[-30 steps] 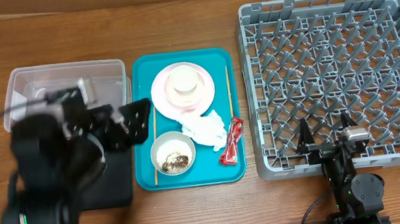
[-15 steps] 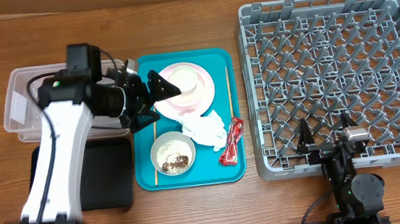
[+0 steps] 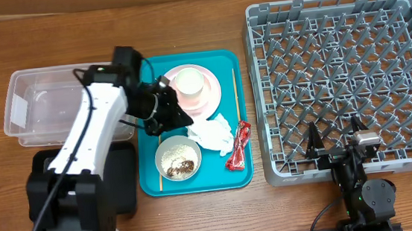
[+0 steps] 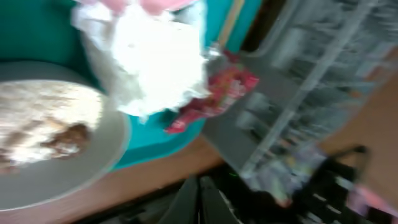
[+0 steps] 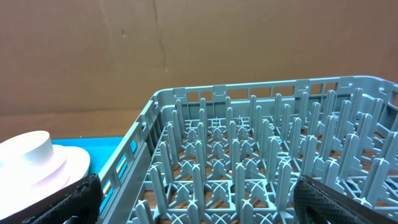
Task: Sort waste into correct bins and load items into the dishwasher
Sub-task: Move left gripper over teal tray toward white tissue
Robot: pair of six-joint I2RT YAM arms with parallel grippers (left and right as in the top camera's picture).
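Observation:
On the teal tray [image 3: 233,174] lie a pink plate [image 3: 209,104] with a whitish round dish [image 3: 188,83] on it, a grey-green bowl of rice and brown scraps [image 3: 178,159], a crumpled white napkin [image 3: 213,133] and a red wrapper [image 3: 239,146]. One chopstick [image 3: 234,90] lies along the tray's right side and another [image 3: 159,155] along its left. My left gripper [image 3: 182,120] is shut and empty, hovering between plate and bowl, just left of the napkin. Its blurred wrist view shows the napkin [image 4: 149,62], wrapper [image 4: 217,93], bowl [image 4: 50,137] and closed fingers [image 4: 189,202]. My right gripper [image 3: 335,143] stands open at the front edge of the dishwasher [image 3: 345,81].
The clear tub [image 3: 56,106] stands left of the teal tray. The black tray [image 3: 121,175] in front of it is mostly covered by my left arm. The right wrist view looks across the dishwasher's pegs [image 5: 249,155], with the plate [image 5: 37,165] at far left.
My left arm has swung right from over the tub and black tray to over the teal tray, and its jaws have gone from open to shut. The right arm has not moved.

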